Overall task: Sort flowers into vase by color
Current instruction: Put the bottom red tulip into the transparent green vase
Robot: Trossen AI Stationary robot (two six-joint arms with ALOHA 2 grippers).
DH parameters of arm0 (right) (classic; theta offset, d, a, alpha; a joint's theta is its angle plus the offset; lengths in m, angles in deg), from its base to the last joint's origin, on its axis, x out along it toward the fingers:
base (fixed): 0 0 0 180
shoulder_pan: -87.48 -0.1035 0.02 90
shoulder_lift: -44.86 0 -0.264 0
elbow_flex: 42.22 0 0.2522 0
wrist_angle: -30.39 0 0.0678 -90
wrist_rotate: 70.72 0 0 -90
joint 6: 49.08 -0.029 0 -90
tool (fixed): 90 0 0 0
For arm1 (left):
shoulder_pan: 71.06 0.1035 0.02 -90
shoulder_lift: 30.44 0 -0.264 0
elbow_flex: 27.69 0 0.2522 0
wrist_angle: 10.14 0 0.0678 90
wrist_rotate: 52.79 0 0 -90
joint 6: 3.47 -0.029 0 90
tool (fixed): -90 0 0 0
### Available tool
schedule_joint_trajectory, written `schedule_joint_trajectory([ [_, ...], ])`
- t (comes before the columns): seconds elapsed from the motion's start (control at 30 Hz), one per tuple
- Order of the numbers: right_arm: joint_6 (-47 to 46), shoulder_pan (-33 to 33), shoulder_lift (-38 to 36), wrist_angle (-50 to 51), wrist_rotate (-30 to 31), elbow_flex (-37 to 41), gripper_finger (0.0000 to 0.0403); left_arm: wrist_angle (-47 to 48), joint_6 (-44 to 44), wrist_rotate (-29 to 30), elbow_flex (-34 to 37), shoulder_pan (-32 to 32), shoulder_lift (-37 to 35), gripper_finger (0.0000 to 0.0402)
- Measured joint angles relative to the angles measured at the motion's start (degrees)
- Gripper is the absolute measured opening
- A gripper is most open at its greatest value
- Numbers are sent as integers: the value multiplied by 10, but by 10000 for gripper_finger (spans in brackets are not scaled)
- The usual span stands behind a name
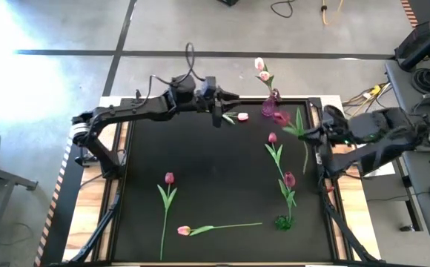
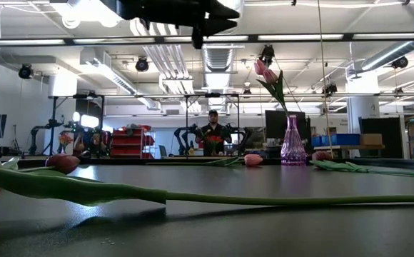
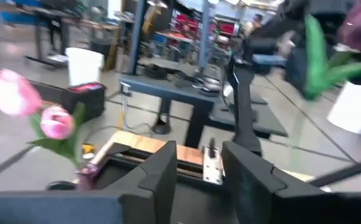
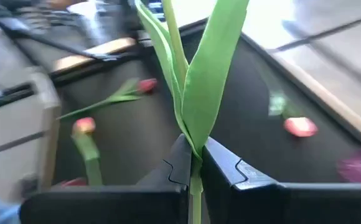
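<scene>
from above, a slim purple glass vase (image 1: 270, 106) at the black mat's (image 1: 215, 178) far edge holds 2 pale pink tulips (image 1: 261, 70), with a 3rd pink tulip (image 1: 236, 117) lying by the left gripper (image 1: 222, 117), and 3 more flat on the mat. the left wrist view shows that gripper's fingers (image 3: 162, 174) part open, holding nothing. the right wrist view shows the right gripper (image 4: 196, 163) pinched shut on a smooth green stem (image 4: 196, 93).

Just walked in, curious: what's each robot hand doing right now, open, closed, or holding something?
Left gripper: fingers apart, holding nothing, above the table's far edge.
Right gripper: closed on a dark tulip's stem.
</scene>
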Motion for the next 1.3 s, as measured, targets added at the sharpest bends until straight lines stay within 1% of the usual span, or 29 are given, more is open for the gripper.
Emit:
schedule_joint_trajectory([
  [0.17, -49, -111, -26, -32, -6, 26, 15, 3, 0, 46, 51, -1, -56, 74],
  [0.3, -76, -188, -40, -66, 15, 59, 15, 9, 10, 73, 71, -4, -84, 52],
  [0.43, -94, -256, -45, -118, 37, 113, 15, 11, 10, 79, 72, -6, -101, 38],
  [0.6, -91, -323, -52, -202, 98, 176, 15, 70, -3, 93, 46, -7, -104, 37],
  [0.67, -94, -342, -49, -231, 128, 192, 15, 85, -8, 93, 33, -7, -104, 37],
  [0.77, -95, -363, -38, -262, 191, 205, 15, 112, -29, 93, 16, -7, -104, 37],
  [0.9, -107, -378, 6, -279, 268, 206, 15, 155, -55, 93, -7, -7, -106, 37],
  [1.03, -166, -387, 60, -290, 306, 200, 15, 221, -88, 93, -37, -7, -109, 37],
  [1.13, -185, -392, 106, -294, 318, 184, 15, 268, -111, 92, -60, -7, -109, 37],
  [1.2, -197, -393, 133, -282, 319, 172, 15, 287, -124, 92, -71, -7, -109, 37],
  [1.3, -224, -392, 162, -250, 338, 140, 15, 296, -139, 92, -78, -6, -110, 37],
])
